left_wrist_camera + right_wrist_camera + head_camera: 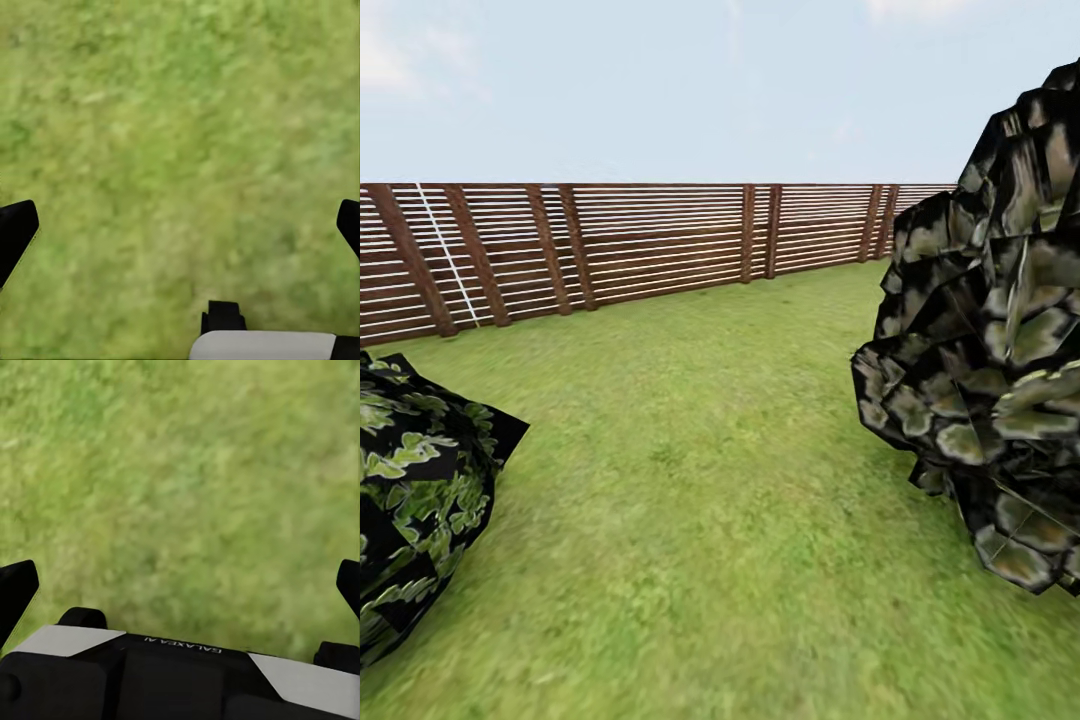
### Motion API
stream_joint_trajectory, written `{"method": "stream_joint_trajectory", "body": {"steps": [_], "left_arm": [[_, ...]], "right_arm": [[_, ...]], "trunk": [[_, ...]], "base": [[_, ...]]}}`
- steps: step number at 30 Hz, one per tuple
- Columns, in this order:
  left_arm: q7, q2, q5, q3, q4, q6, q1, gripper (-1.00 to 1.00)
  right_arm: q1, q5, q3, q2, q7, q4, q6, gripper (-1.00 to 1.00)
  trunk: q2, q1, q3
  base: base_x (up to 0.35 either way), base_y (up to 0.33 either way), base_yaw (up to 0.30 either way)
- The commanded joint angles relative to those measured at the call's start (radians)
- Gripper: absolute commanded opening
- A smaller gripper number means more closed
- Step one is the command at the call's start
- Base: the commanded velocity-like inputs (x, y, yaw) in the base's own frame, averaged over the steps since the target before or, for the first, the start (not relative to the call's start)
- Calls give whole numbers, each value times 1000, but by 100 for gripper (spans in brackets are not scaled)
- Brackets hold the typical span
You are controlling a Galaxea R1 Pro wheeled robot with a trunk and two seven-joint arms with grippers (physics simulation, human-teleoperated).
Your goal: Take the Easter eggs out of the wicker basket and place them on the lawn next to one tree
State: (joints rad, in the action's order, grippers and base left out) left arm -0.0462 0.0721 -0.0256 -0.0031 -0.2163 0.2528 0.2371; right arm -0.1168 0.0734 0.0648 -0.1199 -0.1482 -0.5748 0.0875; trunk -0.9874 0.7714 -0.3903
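Head view: lawn runs to a brown slat fence. Dark pale-speckled tree foliage stands ahead at right; a green-leafed bush sits low at left. Left gripper: fingers spread wide, nothing between them, grass only beneath. Right gripper: likewise spread and empty above grass, the robot's base under it.

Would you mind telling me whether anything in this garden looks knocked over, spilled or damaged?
Nothing stands out. The lawn is unbroken grass, the slatted fence stands upright and whole, and leafy foliage sits at either side. Both wrist views look down on plain grass.
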Motion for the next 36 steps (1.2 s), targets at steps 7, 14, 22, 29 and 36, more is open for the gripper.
{"method": "stream_joint_trajectory", "body": {"steps": [7, 14, 22, 29, 36], "left_arm": [[-1, 0, -2, -1, 1, 3, 1, 100], [-1, 0, -2, -1, 1, 4, 1, 100], [-1, 1, -2, 0, 1, 5, 1, 100], [-1, 0, -3, 0, 1, 5, 1, 100], [-1, 1, -3, 0, 2, 5, 1, 100]], "right_arm": [[0, 8, 1, 0, -1, -2, 6, 100], [0, 9, 1, 0, -1, -1, 7, 100], [0, 9, 1, 0, -1, -1, 8, 100], [0, 9, 1, 0, -1, -1, 7, 100], [0, 8, 2, 0, -1, -4, 6, 100]], "trunk": [[-1, 1, -1], [-1, 1, -1], [-1, 1, -1], [-1, 1, -1], [-1, 1, -1]], "base": [[311, 43, 6], [314, 5, 1], [314, 0, 0], [314, 0, 0], [314, 0, 0]]}}
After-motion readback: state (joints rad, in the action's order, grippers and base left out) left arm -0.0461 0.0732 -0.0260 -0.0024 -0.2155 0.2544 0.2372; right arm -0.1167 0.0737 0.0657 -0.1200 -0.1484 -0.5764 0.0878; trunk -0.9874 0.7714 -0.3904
